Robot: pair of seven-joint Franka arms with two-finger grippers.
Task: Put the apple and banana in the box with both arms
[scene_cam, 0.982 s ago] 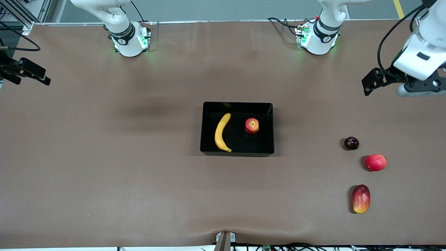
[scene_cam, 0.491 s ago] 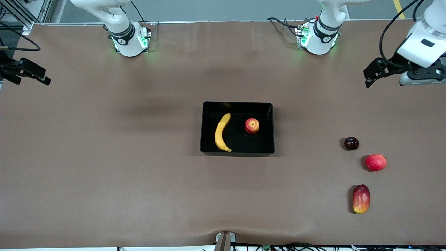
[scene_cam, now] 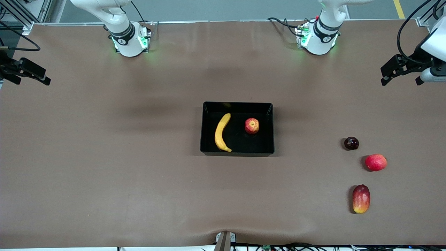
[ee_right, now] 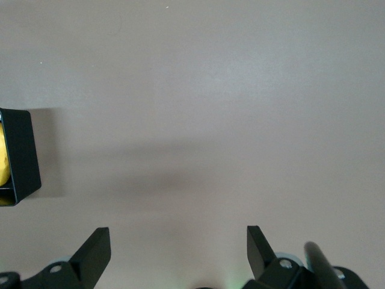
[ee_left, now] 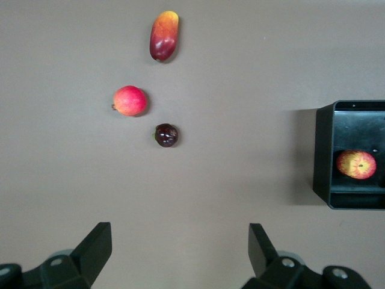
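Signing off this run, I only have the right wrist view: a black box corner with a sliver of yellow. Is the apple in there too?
Observer: Yes, the apple lies in the box beside the banana.
Operator: Left gripper holding anything?
Observer: No, the left gripper hangs open and empty at its end of the table.
Operator: Anything loose outside?
Observer: Three fruits: a dark plum, a pinkish-red fruit, a mango.

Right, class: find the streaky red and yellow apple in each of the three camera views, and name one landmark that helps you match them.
Front view: the apple lies in the box, beside the banana.
Left wrist view: the apple shows in the box's visible end, at the picture's edge.
Right wrist view: not in it; only a box corner and a sliver of banana show.
Shared landmark: the black box.
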